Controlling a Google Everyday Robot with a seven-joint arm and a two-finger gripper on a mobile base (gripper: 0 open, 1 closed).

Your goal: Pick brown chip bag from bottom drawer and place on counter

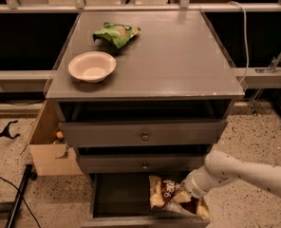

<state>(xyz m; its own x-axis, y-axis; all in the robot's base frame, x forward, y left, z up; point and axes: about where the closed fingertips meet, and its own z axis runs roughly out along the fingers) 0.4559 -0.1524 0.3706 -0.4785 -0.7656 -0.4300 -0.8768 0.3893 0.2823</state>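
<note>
Pale pincer in the dark bottom drawer; brown-and-cream chip bag; grey counter; green snack bag.

- Fairly bright, even light falls from above on the counter, which shows a faint pale sheen near the top centre.
- The bowl and green snack bag cast short, soft shadows.
- The bottom drawer, lower centre, is dim inside; the gripper sits there in shade against the brown chip bag.
- The areas at mid-left and mid-right are near black.

Speckled stone floor, open cardboard box
</note>
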